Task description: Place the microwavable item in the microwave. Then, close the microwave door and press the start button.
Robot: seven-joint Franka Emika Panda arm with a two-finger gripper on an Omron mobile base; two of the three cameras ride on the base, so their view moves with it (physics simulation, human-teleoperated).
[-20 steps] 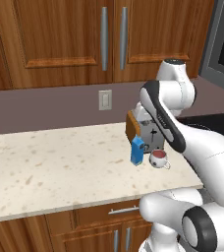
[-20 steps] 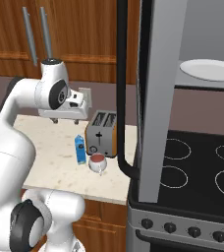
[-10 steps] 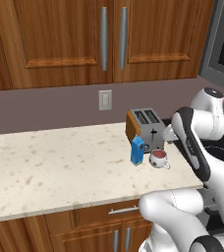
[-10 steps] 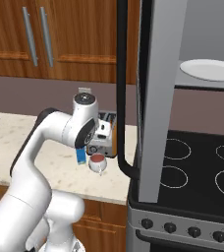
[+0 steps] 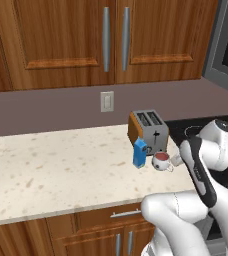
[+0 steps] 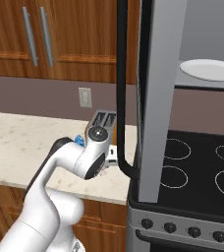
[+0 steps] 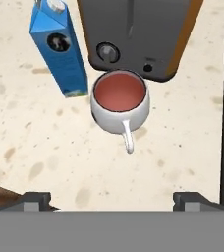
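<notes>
Item: mug (image 7: 120,101), white, reddish inside, sitting upright on the speckled counter (image 5: 56,165) just in front of the toaster (image 5: 148,131), with the blue carton (image 7: 59,47) just beside it on the left; its loop handle is pointing back toward the robot. Item: gripper (image 7: 113,199), hovering above and a little nearer than the mug, jaws standing wide apart and holding nothing, both finger tips (image 7: 35,199) showing low in the hand view. Item: microwave (image 6: 202,54), mounted above the stove (image 6: 192,172), its door (image 6: 155,93) hanging open with the black bar handle toward the counter, a white plate (image 6: 208,70) lying inside. Step in hand appears to be the reach for the mug. Advice: the gripper is probably best brought forward until the cup body sits between the tips, then lowered straight, keeping clear of carton and toaster, which are crowding it on two sides; gripping across the rim or wall rather than the thin handle looks safer. Markings: the carton is bearing a dark round emblem, too small to read; no other legible writing.
</notes>
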